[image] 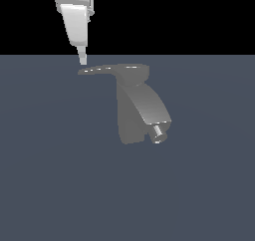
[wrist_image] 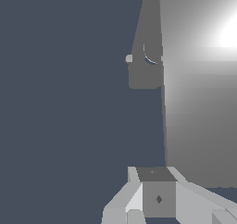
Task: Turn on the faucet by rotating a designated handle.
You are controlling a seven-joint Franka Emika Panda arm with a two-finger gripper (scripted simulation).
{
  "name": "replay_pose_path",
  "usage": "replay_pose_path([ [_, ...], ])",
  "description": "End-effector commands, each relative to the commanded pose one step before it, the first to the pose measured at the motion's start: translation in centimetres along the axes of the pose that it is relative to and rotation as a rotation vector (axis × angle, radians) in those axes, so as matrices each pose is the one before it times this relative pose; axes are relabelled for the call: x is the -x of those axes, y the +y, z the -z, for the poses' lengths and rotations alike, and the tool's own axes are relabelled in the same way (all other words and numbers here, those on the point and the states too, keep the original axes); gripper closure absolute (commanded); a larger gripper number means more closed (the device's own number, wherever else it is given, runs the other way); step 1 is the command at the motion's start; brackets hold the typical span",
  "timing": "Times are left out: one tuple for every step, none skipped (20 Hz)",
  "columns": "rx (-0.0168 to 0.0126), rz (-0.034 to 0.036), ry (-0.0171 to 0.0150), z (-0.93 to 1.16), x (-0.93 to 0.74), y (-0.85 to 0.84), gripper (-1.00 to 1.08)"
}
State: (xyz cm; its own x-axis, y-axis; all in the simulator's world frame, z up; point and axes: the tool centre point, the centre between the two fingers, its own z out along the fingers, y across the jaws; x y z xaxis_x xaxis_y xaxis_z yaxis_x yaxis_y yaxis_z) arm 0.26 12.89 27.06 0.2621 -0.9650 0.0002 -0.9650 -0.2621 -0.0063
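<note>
In the exterior view, the white arm comes down from the top edge at the view's left, narrowing to the hand, whose tip hangs just above the far end of the handle; whether it touches the blade cannot be told. Only 1 slim fingertip shape shows there, so the fingers look pressed together with nothing between them, though this view alone does not settle it. The handle is a thin flat grey blade lying level, reaching from under the hand toward the view's right, where it joins the round top cap of the faucet. The faucet stands upright near the middle of the dark grey-blue table, well clear of the edges of the picture. From the cap a broad curved spout sweeps down toward the view's right and ends in a small ribbed silver nozzle (the brightest spot on the faucet). In the wrist view, the hand's pale grey fingers sit close against each other with a dark pad between them and no gap visible, so the hand reads as clenched and empty. Beyond them a wide grey surface with a strong glare fills one side, and a darker part of the faucet with a small pale knob lies farther off over the table.
</note>
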Motion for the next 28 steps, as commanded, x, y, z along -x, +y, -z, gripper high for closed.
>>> replay_pose_path([
  [0.00151, -0.03885, 0.00092, -0.704, -0.403, -0.913, 1.08],
  [0.00076, -0.01324, 0.00011, -0.242, -0.143, -0.312, 1.08],
  [0.00071, -0.01247, 0.00007, -0.224, -0.136, -0.294, 1.08],
  [0.00066, -0.01168, 0.00005, -0.209, -0.128, -0.276, 1.08],
  [0.00061, -0.01076, 0.00005, -0.192, -0.118, -0.255, 1.08],
  [0.00056, -0.00974, 0.00005, -0.173, -0.107, -0.23, 1.08],
  [0.0005, -0.00864, 0.00005, -0.154, -0.095, -0.205, 1.08],
  [0.00043, -0.00752, 0.00004, -0.133, -0.083, -0.178, 1.08],
  [0.00036, -0.00637, 0.00002, -0.112, -0.071, -0.151, 1.08],
  [0.00029, -0.00518, -0.00001, -0.09, -0.057, -0.124, 1.08],
  [0.00022, -0.00402, -0.00004, -0.067, -0.046, -0.096, 1.08],
  [0.00014, -0.0028, -0.00008, -0.044, -0.033, -0.068, 1.08],
  [0.00007, -0.00161, -0.00013, -0.02, -0.021, -0.04, 1.08],
  [-0.00002, -0.00044, -0.00021, 0.003, -0.012, -0.012, 1.08],
  [-0.00009, 0.00095, -0.00019, 0.026, 0.013, 0.018, 1.08],
  [-0.00015, 0.00181, -0.00023, 0.044, 0.015, 0.04, 1.08],
  [-0.00011, 0.00145, -0.00014, 0.033, 0.013, 0.033, 1.08],
  [-0.00004, 0.00048, -0.00004, 0.012, 0.002, 0.012, 1.08],
  [0.0, 0.0, 0.0, 0.0, 0.0, 0.0, 1.08],
  [0.0, 0.0, 0.0, 0.0, 0.0, 0.0, 1.08],
  [0.0, 0.0, 0.0, 0.0, 0.0, 0.0, 1.08],
  [0.0, 0.0, 0.0, -0.005, 0.01, -0.007, 1.08],
  [0.0, 0.0, 0.0, -0.001, 0.014, 0.277, 1.08],
  [0.0, 0.0, 0.0, -0.001, 0.014, 0.278, 1.08],
  [0.0, 0.0, 0.0, -0.001, 0.014, 0.279, 1.08],
  [0.0, 0.0, 0.0, -0.001, 0.014, 0.28, 1.08],
  [0.0, 0.0, 0.0, -0.001, 0.014, 0.281, 1.08],
  [0.0, 0.0, 0.0, -0.001, 0.014, 0.282, 1.08],
])
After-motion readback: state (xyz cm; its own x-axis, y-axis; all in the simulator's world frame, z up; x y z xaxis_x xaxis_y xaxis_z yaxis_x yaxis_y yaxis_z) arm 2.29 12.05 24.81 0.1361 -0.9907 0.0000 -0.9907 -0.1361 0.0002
